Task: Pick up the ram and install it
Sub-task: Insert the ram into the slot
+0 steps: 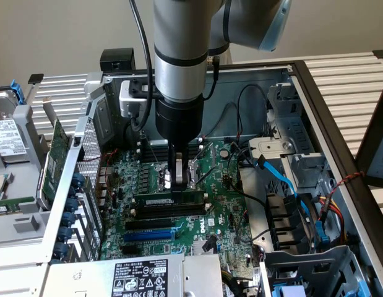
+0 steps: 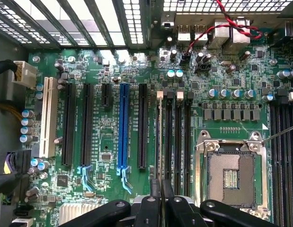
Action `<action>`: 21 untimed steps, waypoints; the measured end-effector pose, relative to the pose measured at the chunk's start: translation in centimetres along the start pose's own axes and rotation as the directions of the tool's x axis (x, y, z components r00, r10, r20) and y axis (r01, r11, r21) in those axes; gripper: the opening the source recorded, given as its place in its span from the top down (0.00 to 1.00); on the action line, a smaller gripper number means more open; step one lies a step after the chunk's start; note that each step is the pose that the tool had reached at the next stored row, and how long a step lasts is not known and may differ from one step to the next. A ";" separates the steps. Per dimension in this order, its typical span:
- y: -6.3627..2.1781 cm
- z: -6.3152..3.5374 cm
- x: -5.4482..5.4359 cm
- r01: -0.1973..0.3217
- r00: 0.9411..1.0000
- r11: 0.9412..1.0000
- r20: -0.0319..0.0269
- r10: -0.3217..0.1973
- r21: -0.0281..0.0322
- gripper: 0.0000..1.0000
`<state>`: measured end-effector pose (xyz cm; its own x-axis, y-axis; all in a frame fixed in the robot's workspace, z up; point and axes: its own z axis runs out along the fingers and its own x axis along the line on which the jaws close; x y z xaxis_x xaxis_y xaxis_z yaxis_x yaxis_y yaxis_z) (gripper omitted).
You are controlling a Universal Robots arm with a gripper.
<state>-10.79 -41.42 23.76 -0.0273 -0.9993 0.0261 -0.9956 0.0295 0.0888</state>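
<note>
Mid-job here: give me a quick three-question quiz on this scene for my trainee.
1. True or false: the ram lies flat outside the computer case.
2. In the wrist view, the blue slot stands: A) between black slots; B) on top of the ram; C) outside the computer case.
3. Fill in: the gripper is shut on the ____.
Key: 1 false; 2 A; 3 ram.
</note>
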 end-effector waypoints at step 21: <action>0.14 0.19 0.0 -0.005 1.000 1.000 0.001 0.005 0.008 0.87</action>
<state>-10.95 -41.45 23.59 -0.0328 -0.9991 0.0259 -0.9961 0.0348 0.0811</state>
